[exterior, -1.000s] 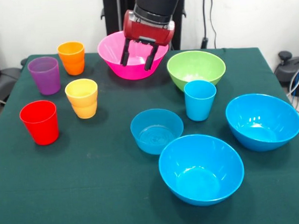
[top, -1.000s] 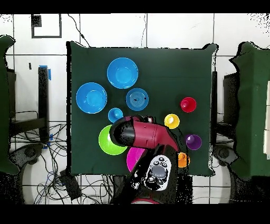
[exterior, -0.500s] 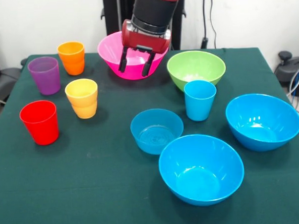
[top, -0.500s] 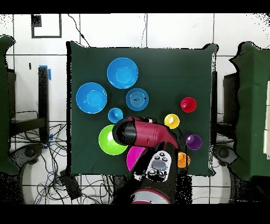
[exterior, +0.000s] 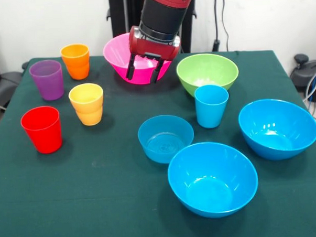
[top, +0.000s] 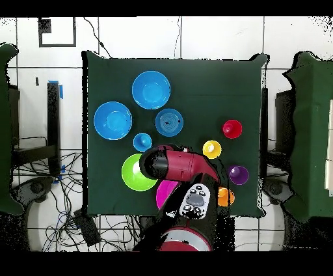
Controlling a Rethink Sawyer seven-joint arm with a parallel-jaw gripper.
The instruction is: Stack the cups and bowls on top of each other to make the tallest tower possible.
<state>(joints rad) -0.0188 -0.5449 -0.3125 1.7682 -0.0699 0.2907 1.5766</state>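
Note:
My gripper (exterior: 142,73) hangs open in front of the pink bowl (exterior: 118,51), its two black fingers spread across the bowl's near wall and holding nothing. To its right stands the green bowl (exterior: 207,70), with the light blue cup (exterior: 211,105) in front of it. The small blue bowl (exterior: 165,138) and two large blue bowls (exterior: 212,178) (exterior: 278,128) sit nearer the camera. At the left stand the orange (exterior: 76,61), purple (exterior: 47,79), yellow-orange (exterior: 86,104) and red (exterior: 42,129) cups. Each piece stands alone; no tower is in view. From overhead the arm (top: 175,164) hides the gripper.
A dark green cloth (exterior: 98,194) covers the table. In the overhead view cables lie on the floor around the robot's base, and black stands flank the table on both sides.
The gripper has come down a little in the front view, still open, in front of the pink bowl. No cup or bowl has moved.

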